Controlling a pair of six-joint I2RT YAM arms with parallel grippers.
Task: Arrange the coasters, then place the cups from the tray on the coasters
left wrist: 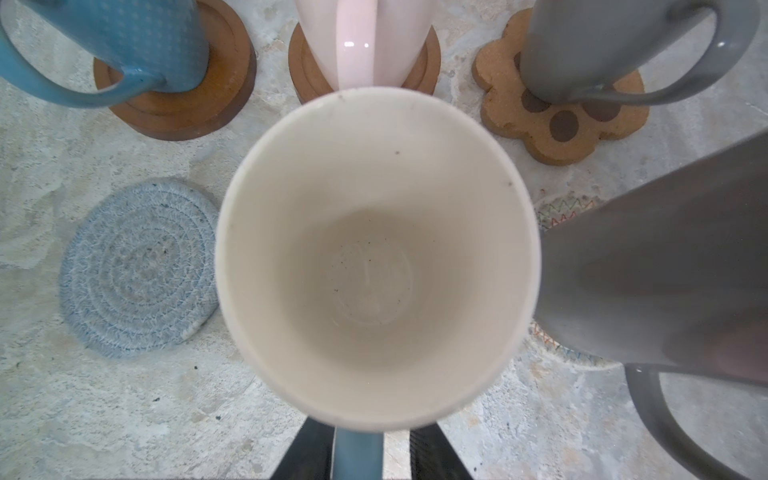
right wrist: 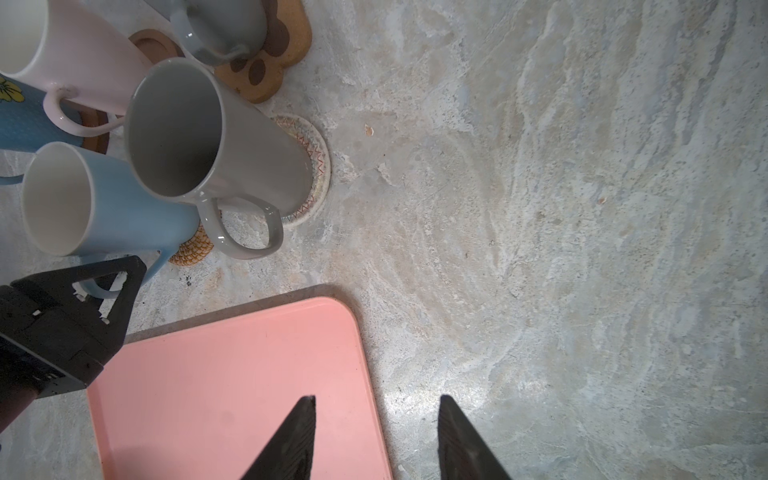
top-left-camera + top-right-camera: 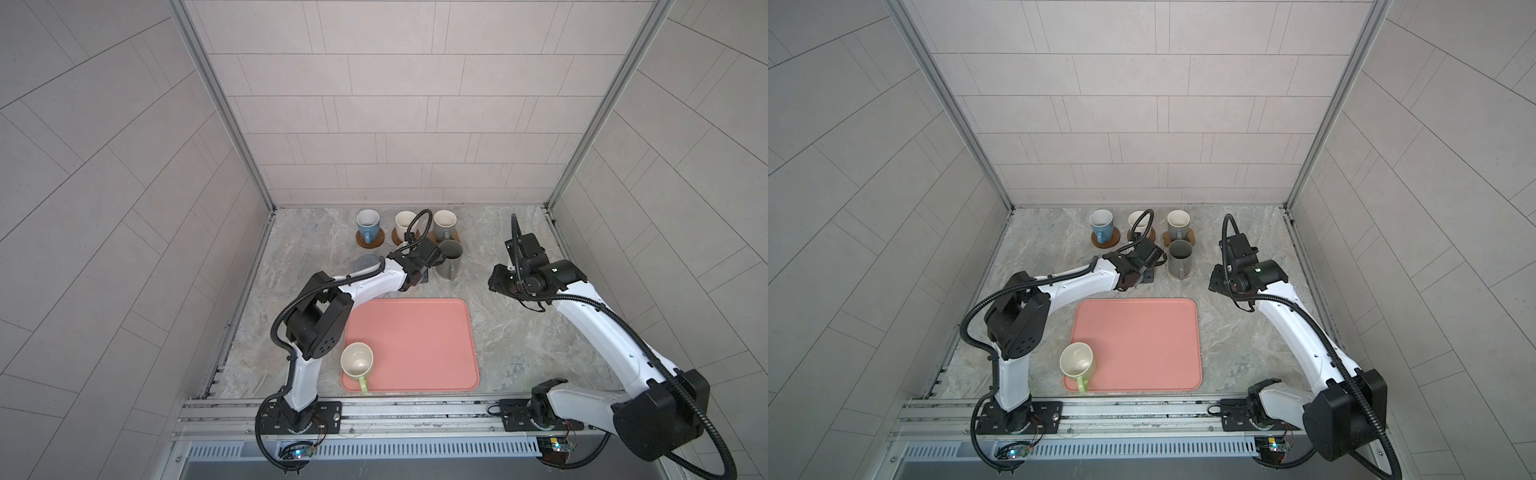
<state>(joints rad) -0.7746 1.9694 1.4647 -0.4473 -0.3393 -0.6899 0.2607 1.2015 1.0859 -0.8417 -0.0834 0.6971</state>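
Left wrist view, entry 1: light blue mug (image 1: pixel 374 257), cream inside, upright at centre frame. The right wrist view shows it standing on the golden rattan coaster (image 2: pixel 192 249), of which only an edge shows.

Entry 2: left gripper (image 1: pixel 371 440), bottom edge of frame. Its fingers (image 1: pixel 305 453) flank the mug's handle loosely and do not clamp it. A strip of tabletop (image 2: pixel 540 208) shows between one finger and the handle; the other finger looks to be touching it.

Entry 3: neighbours.
- Tall dark-grey mug (image 1: pixel 648 282), at right of frame, seems to be against the light blue mug's rim.
- Pale pink mug (image 1: pixel 365 41) sits just above it in frame.
- Grey-blue coaster (image 1: pixel 137 270), at left, is bare.

Entry 4: right gripper (image 2: pixel 377 399). Its fingers are spread and empty, over the corner of the tray (image 3: pixel 415 345).

Entry 5: yellow-green mug (image 3: pixel 357 361), at the tray's lower left corner, with its handle overhanging the rim.

Hazards, as judged:
- The touching finger may catch the handle as it pulls away. That could turn or drag the mug off the rattan coaster.
- A sideways nudge could knock the light blue mug into the tall dark-grey mug, which is likely the easier one to tip.
- Bringing the last mug to the grey-blue coaster means working just beside this crowded cluster, so the arm or the carried mug could clip one already placed.
- A grip on the overhanging handle could let that mug swing.
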